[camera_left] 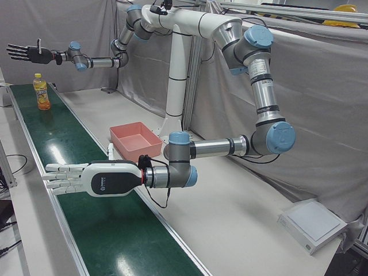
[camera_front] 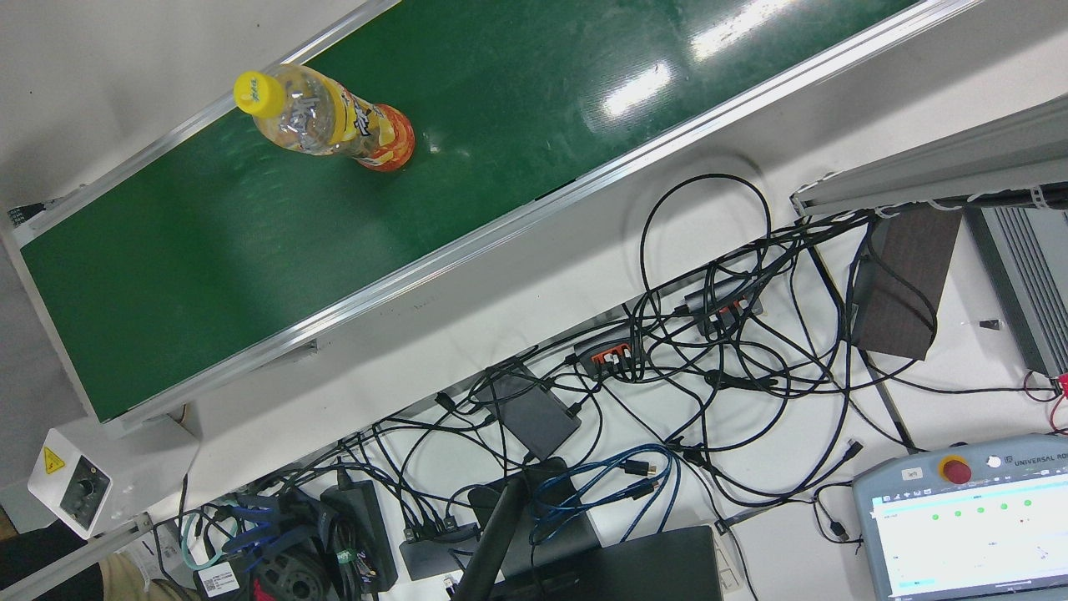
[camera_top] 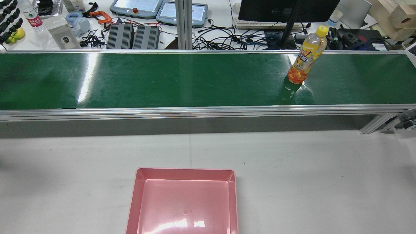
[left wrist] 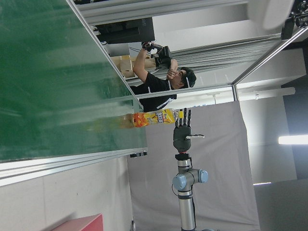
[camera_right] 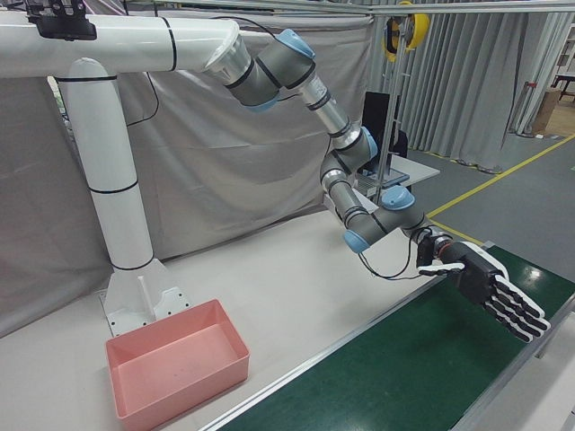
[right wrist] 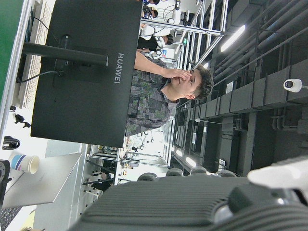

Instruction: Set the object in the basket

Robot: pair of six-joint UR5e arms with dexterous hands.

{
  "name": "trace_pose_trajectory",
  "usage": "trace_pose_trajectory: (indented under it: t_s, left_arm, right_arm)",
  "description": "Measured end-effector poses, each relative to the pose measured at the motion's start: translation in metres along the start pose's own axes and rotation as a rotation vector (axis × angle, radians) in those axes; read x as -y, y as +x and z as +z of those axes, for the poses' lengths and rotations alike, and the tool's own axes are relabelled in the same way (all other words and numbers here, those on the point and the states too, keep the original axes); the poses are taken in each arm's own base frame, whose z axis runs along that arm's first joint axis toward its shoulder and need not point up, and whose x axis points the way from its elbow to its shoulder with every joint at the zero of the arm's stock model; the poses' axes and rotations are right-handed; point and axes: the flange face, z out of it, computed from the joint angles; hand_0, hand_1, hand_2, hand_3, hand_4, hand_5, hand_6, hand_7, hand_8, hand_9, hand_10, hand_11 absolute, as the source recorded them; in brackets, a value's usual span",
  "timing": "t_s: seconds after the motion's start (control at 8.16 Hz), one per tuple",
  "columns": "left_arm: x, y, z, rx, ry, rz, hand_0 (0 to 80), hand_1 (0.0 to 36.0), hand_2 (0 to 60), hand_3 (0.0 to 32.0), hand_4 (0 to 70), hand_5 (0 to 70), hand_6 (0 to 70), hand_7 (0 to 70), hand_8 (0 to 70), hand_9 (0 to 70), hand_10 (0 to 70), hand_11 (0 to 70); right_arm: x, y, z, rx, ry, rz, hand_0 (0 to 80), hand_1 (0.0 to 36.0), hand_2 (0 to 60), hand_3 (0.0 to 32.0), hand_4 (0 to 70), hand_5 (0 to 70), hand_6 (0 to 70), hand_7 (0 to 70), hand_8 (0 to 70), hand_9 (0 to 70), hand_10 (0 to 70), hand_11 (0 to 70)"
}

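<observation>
The bottle [camera_left: 41, 92] stands below the empty, splayed right hand [camera_left: 26, 53]; the left-front view shows the left hand [camera_left: 86, 179], flat and empty.

The bottle [camera_top: 306, 56] stands upright on the belt [camera_top: 162, 81] toward its right end in the rear view, the basket [camera_top: 183, 201] sits on the worktop [camera_top: 292, 178] before the belt, well apart from the bottle.

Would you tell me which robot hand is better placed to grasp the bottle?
Right. The right robot hand hovers open close to the bottle; the left robot hand is open far down the belt.
</observation>
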Motion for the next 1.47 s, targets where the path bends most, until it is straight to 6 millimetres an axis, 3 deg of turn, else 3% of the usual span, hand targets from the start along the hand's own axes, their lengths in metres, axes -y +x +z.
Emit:
trace_pose_trajectory:
  t_s: [1.47]
  left_arm:
    - [-0.0016,-0.0001,0.0011,0.000,-0.003,0.001,65.9,12.3,0.0,0.0,0.0,9.6,0.0,0.5,0.0,0.0,0.0,1.8]
  right_arm:
    - [0.0002,0.0000,0.0002,0.000,0.000,0.000,0.0,0.0,0.0,0.0,0.0,0.0,0.0,0.0,0.0,0.0,0.0,0.0]
